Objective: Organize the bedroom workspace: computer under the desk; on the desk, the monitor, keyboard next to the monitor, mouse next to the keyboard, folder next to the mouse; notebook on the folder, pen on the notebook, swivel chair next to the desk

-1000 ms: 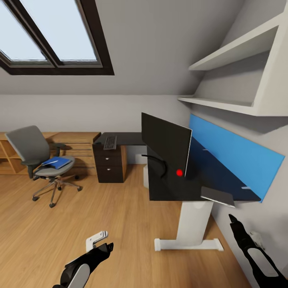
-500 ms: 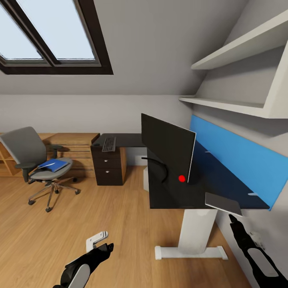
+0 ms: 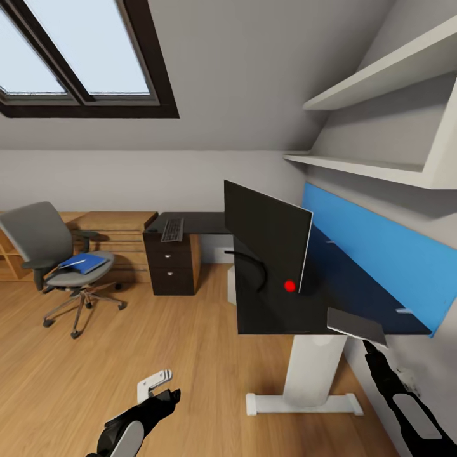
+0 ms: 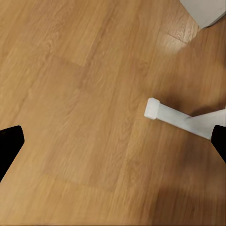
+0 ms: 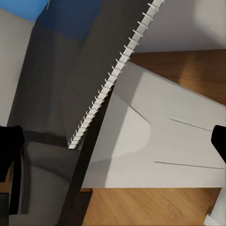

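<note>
The black desk [image 3: 273, 314] carries the wide black monitor [image 3: 266, 241], seen from the front, with a red dot [image 3: 289, 285] by its foot. The keyboard [image 3: 173, 228] lies on the desk's far wing above the drawers. A grey notebook [image 3: 355, 325] overhangs the near right corner; its white spiral edge [image 5: 113, 77] shows from above. The blue folder [image 3: 82, 262] rests on the seat of the grey swivel chair [image 3: 44, 244] at the left. My right gripper [image 3: 368, 349] [image 5: 113, 146] is open just in front of the notebook. My left gripper [image 3: 170, 395] [image 4: 113, 141] hangs open over the floor.
The desk's white leg [image 3: 311, 368] and foot [image 4: 181, 118] stand on the wooden floor close to both arms. A blue wall panel [image 3: 374, 254] and white shelves [image 3: 355, 165] line the right wall. Low wooden cabinets [image 3: 120, 235] sit behind the chair.
The whole picture has shifted a little as the camera moved nearer the desk. The notebook's corner now sits closer to my right gripper. Both grippers stay open.
</note>
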Motion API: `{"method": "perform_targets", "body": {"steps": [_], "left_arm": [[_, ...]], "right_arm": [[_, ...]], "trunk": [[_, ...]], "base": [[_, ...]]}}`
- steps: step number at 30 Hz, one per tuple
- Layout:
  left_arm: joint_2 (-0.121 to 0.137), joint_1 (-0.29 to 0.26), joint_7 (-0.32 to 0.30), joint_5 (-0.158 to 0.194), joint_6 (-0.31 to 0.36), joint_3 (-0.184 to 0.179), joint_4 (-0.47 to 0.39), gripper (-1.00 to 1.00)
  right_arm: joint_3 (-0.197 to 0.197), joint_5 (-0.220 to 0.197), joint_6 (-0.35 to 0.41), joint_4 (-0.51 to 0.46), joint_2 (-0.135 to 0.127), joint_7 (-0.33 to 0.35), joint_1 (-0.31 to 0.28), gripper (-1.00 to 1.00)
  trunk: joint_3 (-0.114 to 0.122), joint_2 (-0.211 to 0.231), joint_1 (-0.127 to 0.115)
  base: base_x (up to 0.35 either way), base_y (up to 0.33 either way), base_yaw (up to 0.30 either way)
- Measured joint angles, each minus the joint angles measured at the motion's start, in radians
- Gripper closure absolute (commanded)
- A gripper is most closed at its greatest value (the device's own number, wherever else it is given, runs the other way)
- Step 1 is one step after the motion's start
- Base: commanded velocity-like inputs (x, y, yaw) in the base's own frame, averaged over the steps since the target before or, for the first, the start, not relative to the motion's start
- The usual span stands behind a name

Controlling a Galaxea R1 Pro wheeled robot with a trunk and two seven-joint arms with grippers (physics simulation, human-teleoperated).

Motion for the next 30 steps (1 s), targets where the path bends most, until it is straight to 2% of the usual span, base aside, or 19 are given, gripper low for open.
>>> {"method": "perform_targets", "body": {"steps": [9,10,13,21,30], "left_arm": [[-0.001,0.000,-0.002,0.001,0.001,-0.007,0.001,-1.00],[-0.001,0.000,-0.002,0.001,0.000,-0.019,0.001,-1.00],[-0.001,0.000,-0.002,-0.001,0.000,-0.026,0.000,-1.00],[0.001,0.000,0.000,-0.001,-0.001,-0.072,-0.001,-1.00],[0.002,0.000,0.000,0.002,0.001,-0.077,-0.001,-1.00]], "right_arm": [[-0.002,0.003,-0.003,0.001,-0.005,-0.012,-0.001,-1.00],[-0.002,0.003,-0.004,0.002,-0.006,-0.040,-0.002,-1.00],[-0.002,0.002,-0.004,0.003,-0.006,-0.064,-0.003,-1.00],[-0.003,0.002,-0.005,0.004,-0.006,-0.080,-0.003,-1.00],[-0.003,0.001,-0.004,0.004,-0.006,-0.081,-0.003,-1.00]], "trunk": [[0.000,0.000,0.000],[0.000,0.000,0.000],[0.000,0.000,0.000],[0.000,0.000,0.000],[0.000,0.000,0.000]], "base": [[0.106,0.000,0.000],[0.006,0.000,0.000],[0.018,-0.025,0.000],[0.110,-0.116,0.000],[0.010,-0.010,0.000]]}}
